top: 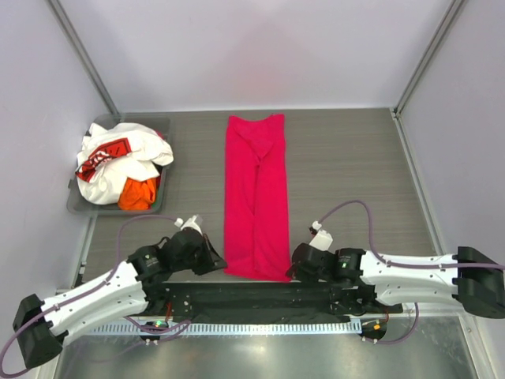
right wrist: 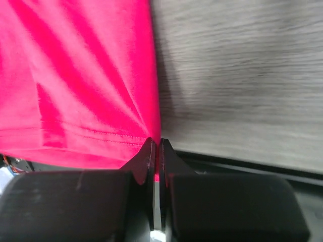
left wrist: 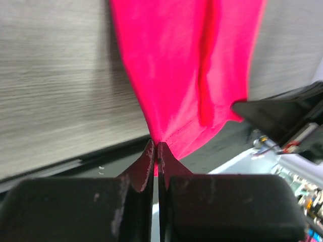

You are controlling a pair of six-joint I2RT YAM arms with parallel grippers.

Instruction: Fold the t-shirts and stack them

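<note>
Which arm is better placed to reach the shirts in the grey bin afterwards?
Probably the left. The grey bin sits far left, nearer the left gripper; the right gripper lies beyond the magenta shirt. Both are shut on its near hem.
</note>
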